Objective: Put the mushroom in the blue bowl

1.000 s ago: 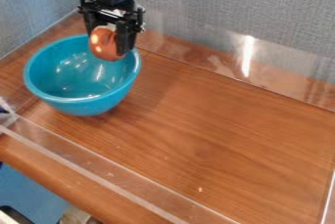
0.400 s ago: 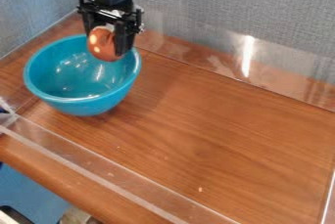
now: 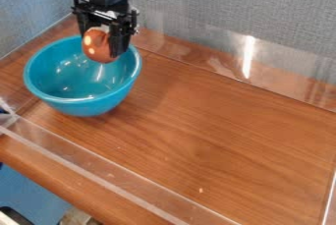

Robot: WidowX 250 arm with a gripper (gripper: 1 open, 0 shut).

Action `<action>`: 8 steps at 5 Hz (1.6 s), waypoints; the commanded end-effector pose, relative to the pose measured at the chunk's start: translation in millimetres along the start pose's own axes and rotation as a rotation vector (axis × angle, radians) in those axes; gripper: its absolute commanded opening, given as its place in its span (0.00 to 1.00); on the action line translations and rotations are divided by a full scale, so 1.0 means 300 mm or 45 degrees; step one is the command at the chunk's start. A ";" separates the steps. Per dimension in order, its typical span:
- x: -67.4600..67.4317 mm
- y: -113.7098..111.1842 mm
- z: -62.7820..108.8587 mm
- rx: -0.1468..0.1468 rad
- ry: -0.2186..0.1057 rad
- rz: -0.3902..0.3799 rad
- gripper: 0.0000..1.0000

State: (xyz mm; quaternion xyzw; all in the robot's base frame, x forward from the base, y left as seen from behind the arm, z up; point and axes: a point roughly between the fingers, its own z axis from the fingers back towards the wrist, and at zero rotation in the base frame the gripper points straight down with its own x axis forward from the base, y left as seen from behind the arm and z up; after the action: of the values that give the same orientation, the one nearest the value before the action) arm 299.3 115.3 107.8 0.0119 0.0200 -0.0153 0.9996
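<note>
Since a second ago the hand (image 3: 100,42) has edged slightly to the left in the picture, carrying the mushroom (image 3: 97,42) with it. Its fingers are clamped tight on the mushroom, which hangs between them, clear of the tabletop (image 3: 223,121). Both sit above the far rim of the blue bowl (image 3: 79,80).

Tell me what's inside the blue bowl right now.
The blue bowl looks empty where its inside shows. The gripper, shut on the mushroom, hangs over its far rim and hides a small part of the far wall. The mushroom is not yet in the bowl.
</note>
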 end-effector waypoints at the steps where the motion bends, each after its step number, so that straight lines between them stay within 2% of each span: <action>1: -0.011 0.024 0.074 0.046 -0.082 0.022 0.00; 6: -0.031 0.029 0.047 0.049 -0.044 0.032 0.00; 7: -0.033 0.029 0.043 0.049 -0.040 0.032 1.00; 8: -0.039 0.019 0.061 0.051 -0.053 0.029 1.00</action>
State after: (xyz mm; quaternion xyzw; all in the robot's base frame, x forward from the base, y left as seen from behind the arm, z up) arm 287.8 117.9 102.5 0.0174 0.0360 -0.0095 0.9992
